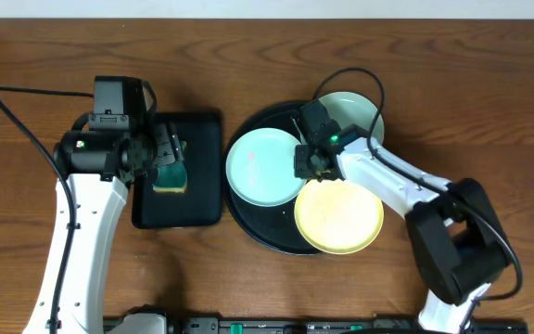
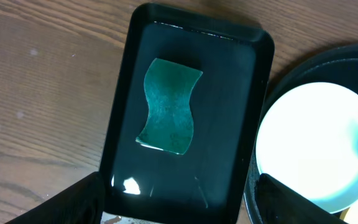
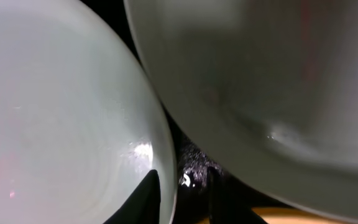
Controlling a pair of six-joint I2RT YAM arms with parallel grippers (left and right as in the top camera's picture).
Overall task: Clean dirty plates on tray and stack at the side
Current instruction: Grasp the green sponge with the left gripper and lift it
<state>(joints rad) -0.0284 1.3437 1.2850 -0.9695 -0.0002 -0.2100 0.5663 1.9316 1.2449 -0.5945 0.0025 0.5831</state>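
right gripper point(image 1: 310, 167) sits among plates point(image 1: 260, 169) (jaws unclear).

Overhead, I get soft, even room light on the wooden table point(image 1: 26, 56). Shadows beside the arms are faint, and the picture is reasonably sharp throughout. The round black tray point(image 1: 267, 237) barely glints.

My left wrist view is crisp in the centre, but the mint plate point(image 2: 316, 143) burns out almost to white. A bright glint sits low on the rectangular tray point(image 2: 229, 124) floor. The left gripper point(image 2: 180, 180) shows only as dark, soft wedges in the bottom corners.

My right wrist view is dim and far too close. The plates point(image 3: 55, 112) are smeared out of focus, with tiny sparkles low in the middle and a reddish cast at the left edge.
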